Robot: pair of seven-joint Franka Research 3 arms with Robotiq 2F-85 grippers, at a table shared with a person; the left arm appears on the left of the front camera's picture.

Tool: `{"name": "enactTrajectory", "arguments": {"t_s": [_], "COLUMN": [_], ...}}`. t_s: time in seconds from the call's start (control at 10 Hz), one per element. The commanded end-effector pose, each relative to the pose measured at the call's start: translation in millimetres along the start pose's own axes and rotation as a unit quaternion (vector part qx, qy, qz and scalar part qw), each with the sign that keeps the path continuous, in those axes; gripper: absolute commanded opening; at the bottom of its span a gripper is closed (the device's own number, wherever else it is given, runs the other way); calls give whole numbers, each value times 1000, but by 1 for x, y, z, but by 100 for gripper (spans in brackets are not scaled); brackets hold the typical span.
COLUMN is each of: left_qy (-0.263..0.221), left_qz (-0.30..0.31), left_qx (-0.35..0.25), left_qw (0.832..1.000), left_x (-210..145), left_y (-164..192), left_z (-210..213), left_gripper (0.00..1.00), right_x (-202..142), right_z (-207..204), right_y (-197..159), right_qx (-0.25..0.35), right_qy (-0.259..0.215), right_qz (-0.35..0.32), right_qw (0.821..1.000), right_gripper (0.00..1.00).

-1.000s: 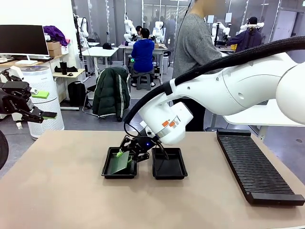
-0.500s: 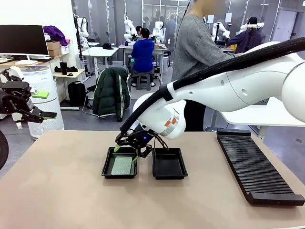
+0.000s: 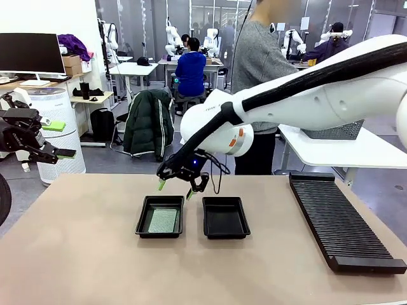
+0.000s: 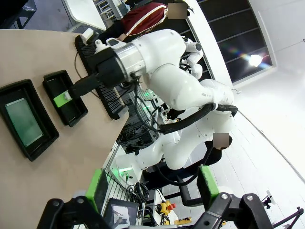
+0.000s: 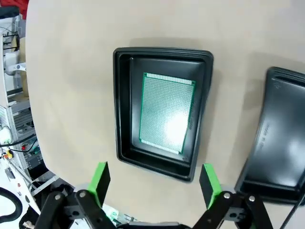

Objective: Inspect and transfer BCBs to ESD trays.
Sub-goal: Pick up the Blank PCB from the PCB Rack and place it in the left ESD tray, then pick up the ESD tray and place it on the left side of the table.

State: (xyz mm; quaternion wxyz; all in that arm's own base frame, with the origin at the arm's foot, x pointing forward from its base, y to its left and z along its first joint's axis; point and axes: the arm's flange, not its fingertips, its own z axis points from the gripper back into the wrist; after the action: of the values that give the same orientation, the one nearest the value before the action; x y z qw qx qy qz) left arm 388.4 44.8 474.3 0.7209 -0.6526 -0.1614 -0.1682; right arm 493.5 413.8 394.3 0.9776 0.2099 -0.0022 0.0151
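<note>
The BCB (image 3: pixel 163 220) is lying flat inside the left ESD tray (image 3: pixel 139 223), with the second tray (image 3: pixel 226 221) just beside it on the counter (image 3: pixel 82 254). The right hand (image 3: pixel 175 189) is being held above it, fingers apart and gripping nothing. The left hand (image 3: pixel 58 140) is being held apart too, off the counter's left side.

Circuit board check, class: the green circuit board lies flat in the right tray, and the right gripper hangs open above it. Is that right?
Not quite. The circuit board lies flat in the left tray, not the right tray, as the front view shows. The right gripper does hang open above it.
</note>
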Motion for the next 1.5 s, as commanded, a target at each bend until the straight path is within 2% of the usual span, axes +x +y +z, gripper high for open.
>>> {"name": "enactTrajectory", "arguments": {"t_s": [0.0, 0.5, 0.6, 1.4], "left_qy": [0, 0, 0, 0], "left_qz": [0, 0, 0, 0], "left_qx": [-1, -1, -1, -1], "left_qw": [1000, 1000, 1000, 1000], "left_x": [-1, -1, -1, -1], "left_y": [-1, -1, -1, -1], "left_z": [1, 1, 1, 1], "left_gripper": [100, 100, 100, 100], "right_x": [-5, -6, -8, -8], "right_z": [17, 45, 38, 38], "right_y": [11, 13, 12, 12], "right_qx": [-34, -73, -43, -43], "right_qy": [5, -2, 7, 7], "right_qz": [0, -23, -3, -3], "right_qw": [999, 997, 999, 999], "right_gripper": [100, 100, 100, 100]}}
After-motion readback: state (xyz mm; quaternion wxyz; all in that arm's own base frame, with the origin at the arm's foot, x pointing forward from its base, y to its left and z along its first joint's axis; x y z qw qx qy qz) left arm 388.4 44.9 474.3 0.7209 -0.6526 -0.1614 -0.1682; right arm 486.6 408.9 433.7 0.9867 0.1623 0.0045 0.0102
